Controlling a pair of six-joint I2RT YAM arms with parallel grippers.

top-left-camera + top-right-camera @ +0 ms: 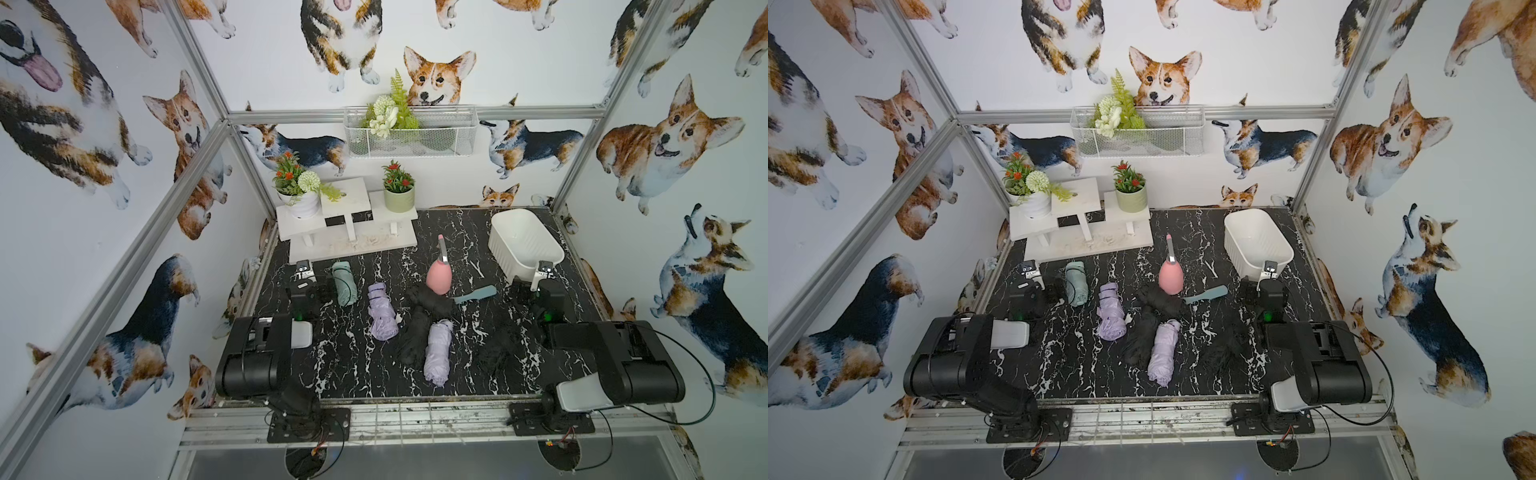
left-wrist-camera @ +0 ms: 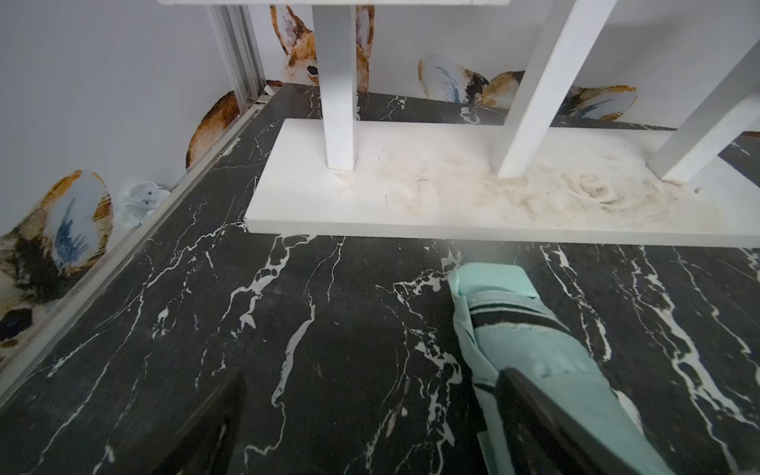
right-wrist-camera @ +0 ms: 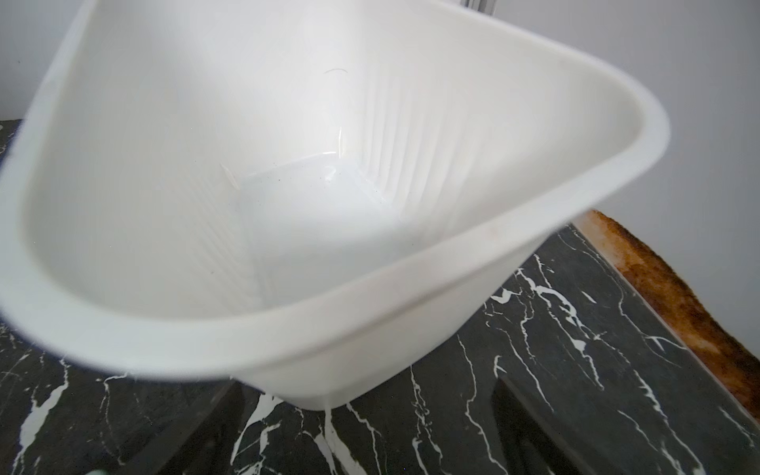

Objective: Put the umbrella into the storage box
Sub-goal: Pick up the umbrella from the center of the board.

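The box (image 1: 524, 245) stands at the far right corner of the desk (image 1: 357, 374). Every umbrella lies folded on the desk, outside the box.

The mint umbrella (image 1: 345, 283) is farthest from the box, well apart on the left arm's side. Its long axis runs front to back, and its far end points at the white stand (image 1: 349, 232).

A lilac umbrella (image 1: 382, 311) and a second lilac umbrella (image 1: 438, 352) lie between the mint umbrella and the box, their long axes also nearly front to back. A black umbrella (image 1: 413, 343) lies just beside the second lilac umbrella, parallel to it and hard to make out on the dark desk.

The left jaws stand wide open and hold nothing. One finger (image 2: 547, 415) is at the mint umbrella's side, but whether it touches cannot be told. The right jaws stand wide open just before the box's near corner and hold nothing.
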